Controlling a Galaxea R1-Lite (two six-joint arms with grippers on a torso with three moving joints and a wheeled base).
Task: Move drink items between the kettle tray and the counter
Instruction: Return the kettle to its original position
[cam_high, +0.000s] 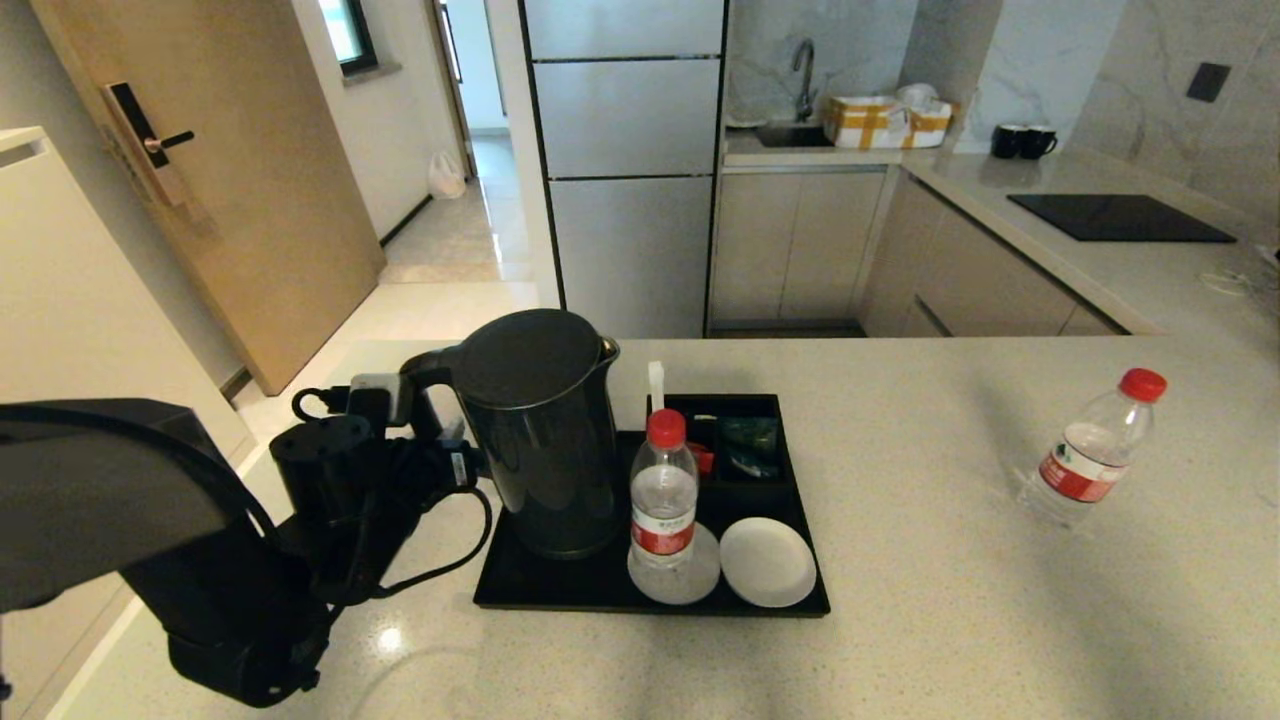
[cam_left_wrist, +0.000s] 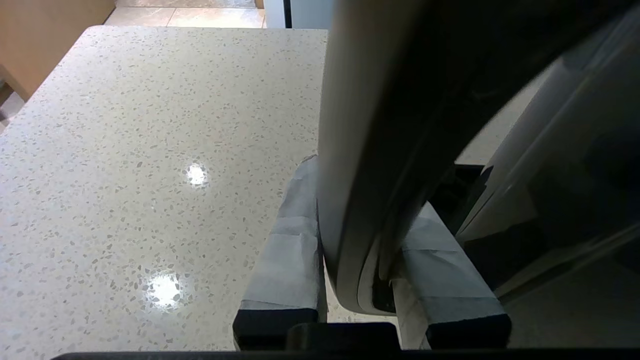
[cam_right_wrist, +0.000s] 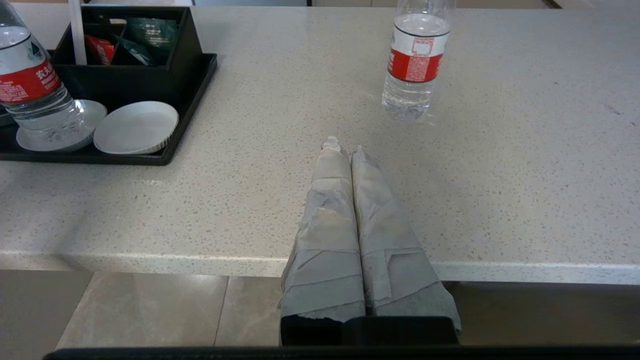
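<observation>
Overhead, the kettle (cam_high: 545, 430) stands upright on the tray (cam_high: 560, 585) at the surface's (cam_high: 930, 600) left end, the left pincer (cam_high: 455, 460) at its handle; one bottle (cam_high: 662, 500) sits on a saucer (cam_high: 700, 580) there, another bottle (cam_high: 1090, 450) well apart. Left wrist: padded fingers (cam_left_wrist: 290, 250) clamp the kettle handle (cam_left_wrist: 370, 200). Right wrist: the right pincer (cam_right_wrist: 350, 150) is closed, empty, by the surface's edge.

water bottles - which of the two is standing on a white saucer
The bottle on the kettle tray, beside the kettle, stands on a round white saucer. The other bottle stands straight on the bare counter, far off to the right of the tray.
</observation>
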